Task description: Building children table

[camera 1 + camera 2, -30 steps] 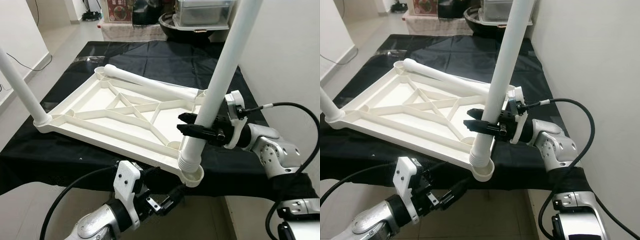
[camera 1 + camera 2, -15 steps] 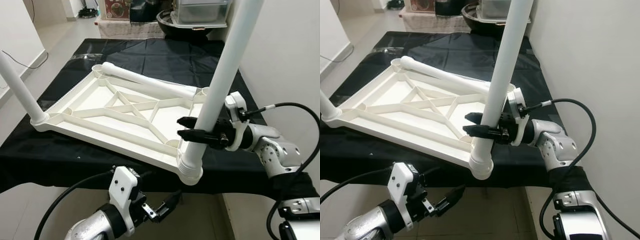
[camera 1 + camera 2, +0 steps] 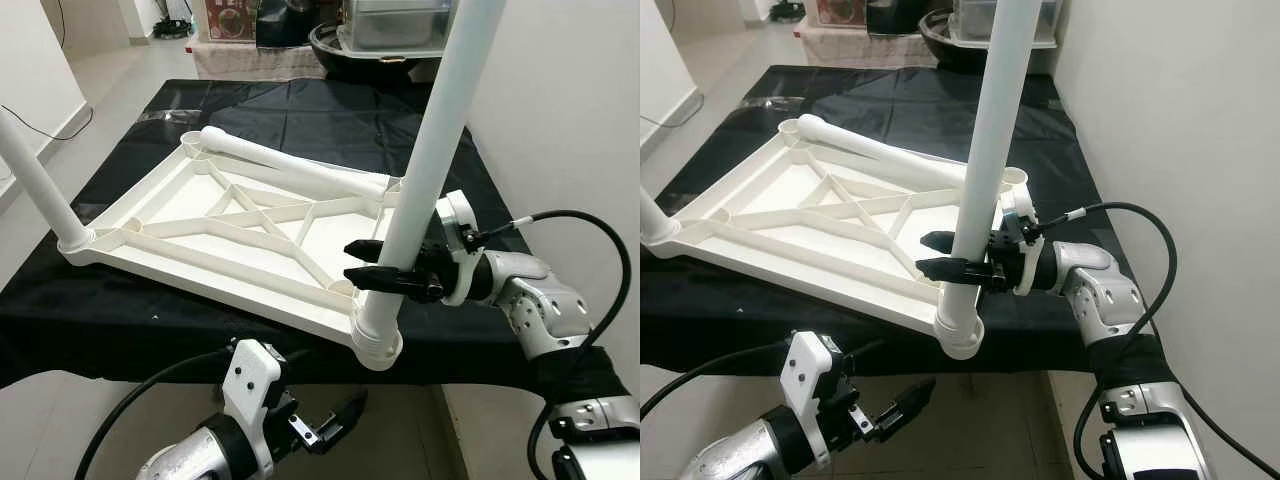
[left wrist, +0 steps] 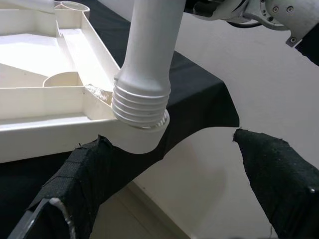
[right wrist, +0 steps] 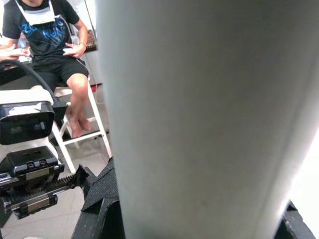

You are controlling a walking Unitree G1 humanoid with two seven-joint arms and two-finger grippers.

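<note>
A white plastic tabletop (image 3: 200,275) lies upside down on the black-covered table (image 3: 300,110). One white leg (image 3: 430,150) stands upright in the near right corner socket, its ribbed end (image 4: 139,104) resting in the socket. My right gripper (image 3: 358,263) is shut on this leg just above the ribs. A second leg (image 3: 35,180) stands in the near left corner. A third leg (image 3: 295,170) lies loose across the far side of the tabletop. My left gripper (image 3: 335,420) hangs open in front of the table's front edge, by the near right corner, holding nothing.
A white wall (image 3: 560,120) runs close along the table's right side. A clear container and a dark bowl (image 3: 400,30) stand beyond the far end. Open floor (image 3: 100,70) lies to the left. A person (image 5: 55,45) sits on a white chair.
My left gripper has barely moved. The right gripper keeps its hold on the upright leg. The camera has shifted slightly.
</note>
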